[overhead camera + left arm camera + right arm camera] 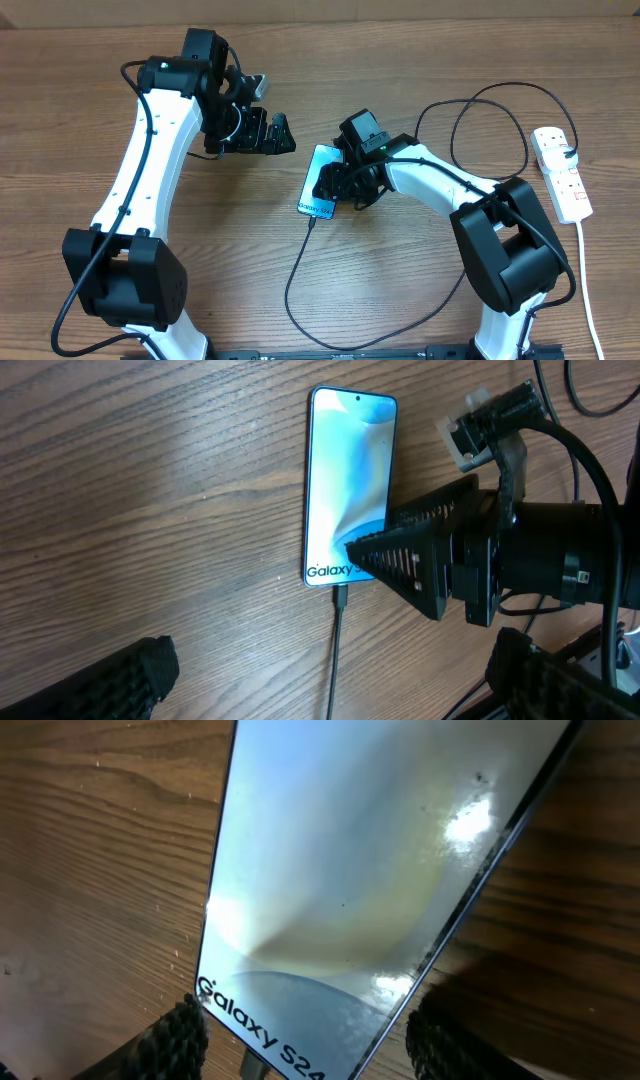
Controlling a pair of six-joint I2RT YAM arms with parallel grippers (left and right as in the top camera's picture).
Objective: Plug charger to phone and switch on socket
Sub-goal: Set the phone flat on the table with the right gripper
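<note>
Seemingly the charger (337, 650) sits plugged into the phone's (322, 180) Galaxy end on the tabletop (80, 60). Our right claw (305, 1020) straddles that end, parted and gripping nothing. The left claw (268, 133), left of the phone, gapes wide. We should lift straight clear without nudging the plug, then press the switch on the socket (562, 172), well right of the phone.

Teal-screened phone (316, 190) lies flat, face up; black charger (292, 275) plugged into its end; white socket (562, 172) well apart.
</note>
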